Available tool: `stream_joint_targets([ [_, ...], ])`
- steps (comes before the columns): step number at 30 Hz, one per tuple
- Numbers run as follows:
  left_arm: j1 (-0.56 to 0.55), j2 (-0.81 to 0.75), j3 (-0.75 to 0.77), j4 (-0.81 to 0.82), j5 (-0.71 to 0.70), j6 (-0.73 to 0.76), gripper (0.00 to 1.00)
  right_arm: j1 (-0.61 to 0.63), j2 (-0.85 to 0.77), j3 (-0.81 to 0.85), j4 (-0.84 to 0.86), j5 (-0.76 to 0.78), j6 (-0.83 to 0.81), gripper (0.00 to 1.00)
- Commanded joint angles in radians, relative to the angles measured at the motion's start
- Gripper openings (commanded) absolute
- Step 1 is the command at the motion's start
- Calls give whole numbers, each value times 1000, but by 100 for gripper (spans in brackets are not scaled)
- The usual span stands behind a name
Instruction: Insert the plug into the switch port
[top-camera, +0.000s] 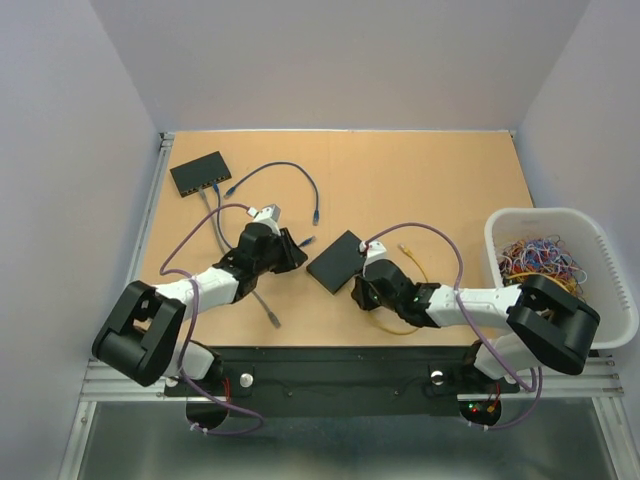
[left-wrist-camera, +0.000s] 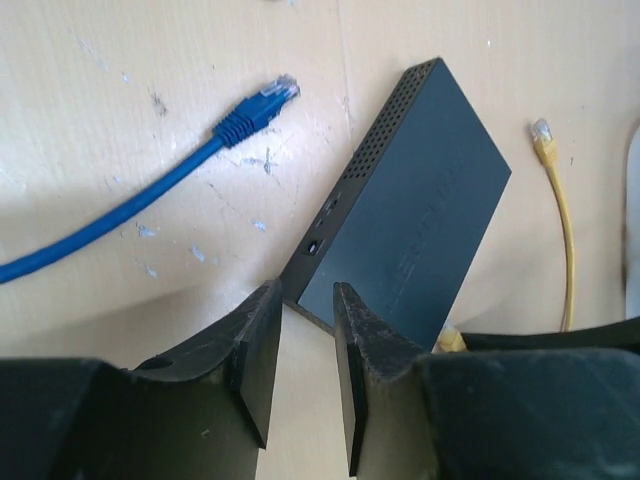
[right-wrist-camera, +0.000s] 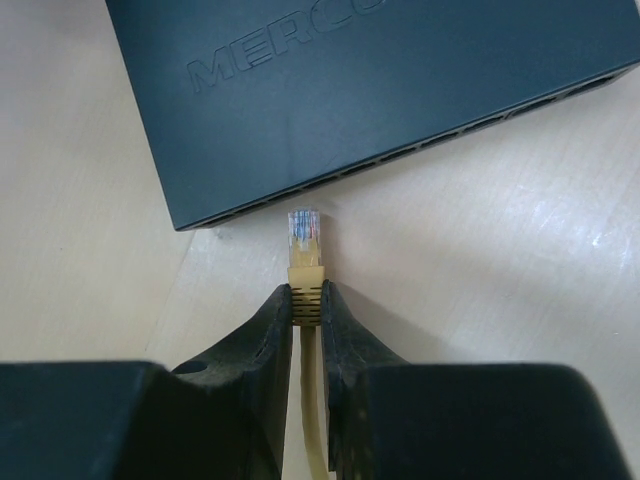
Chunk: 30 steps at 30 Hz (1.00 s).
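Pale grey walls close in a tan desk (top-camera: 450, 190), seen from above with two black-and-white robot arms reaching in from the near edge. At the far left corner lies a second switch (top-camera: 200, 173), a flat black box with thin cables trailing from it. The left arm stretches toward the middle of the desk. Its wrist camera shows the left pincer (left-wrist-camera: 306, 290) slightly open, its two dark fingers a narrow gap apart with nothing between them, and its tips just beside the near corner of the switch (top-camera: 335, 262). To the left of that pincer a blue cable (left-wrist-camera: 120, 210) lies loose on the desk, its blue connector pointing toward the switch but apart from it. The switch is a flat black box, turned at an angle near the middle of the desk between the two arms, with raised lettering on its top. On its right, the right pincer (right-wrist-camera: 305, 300) is closed on the yellow boot of the plug (right-wrist-camera: 303, 235). The plug's clear tip points straight at the row of ports along the switch's edge and stops just short of it, so it is not in a port. The yellow cable (top-camera: 412, 262) loops across the desk near the right arm, and its other connector lies loose beyond the switch. At the far right a white basket (top-camera: 545, 214) holds a tangle of coloured cables.
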Motion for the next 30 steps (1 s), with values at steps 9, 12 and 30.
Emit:
stream_joint_targets([
  [9,-1,100,105,79,13,51,38,43,-20,-26,88,15,10,0],
  [12,-1,159,102,125,42,39,37,47,-6,-22,106,18,10,0],
  [30,-4,260,96,217,110,37,38,64,48,28,131,12,-2,0],
])
